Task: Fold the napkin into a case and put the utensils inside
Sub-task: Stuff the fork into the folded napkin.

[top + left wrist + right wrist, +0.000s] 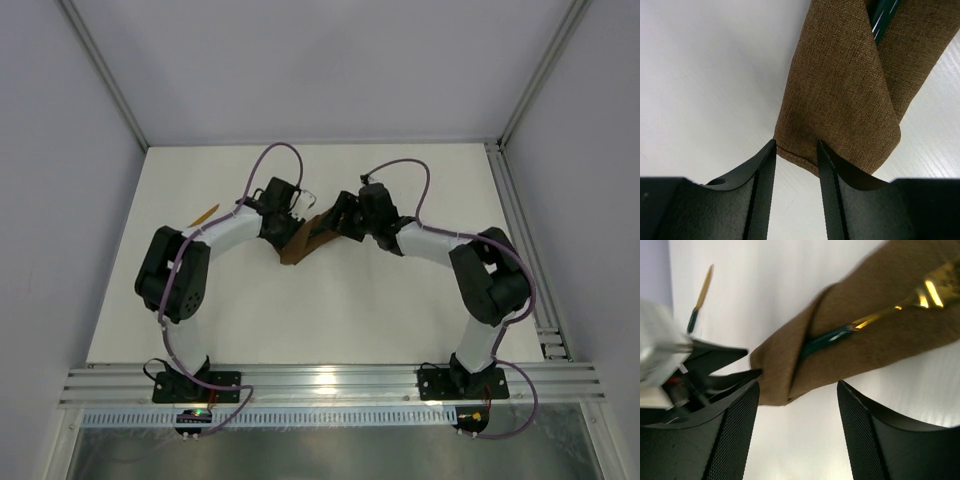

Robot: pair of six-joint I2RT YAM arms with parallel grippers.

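Note:
The napkin, folded into a narrow brown case (303,243), lies on the white table between both grippers. A fork (890,307) with a gold head lies on it, its dark handle (827,337) tucked under the diagonal fold; the handle's tip (885,15) also shows in the left wrist view. A second utensil (205,214), slim, gold and dark, lies apart at the far left (701,297). My right gripper (798,385) is open just above the case (840,360), holding nothing. My left gripper (796,145) is part open, its tips at the end of the case (840,85).
The white table (350,320) is bounded by a metal rail (520,230) on the right and an aluminium frame (330,385) at the near edge. Grey walls enclose the back and sides. Purple cables loop over both wrists.

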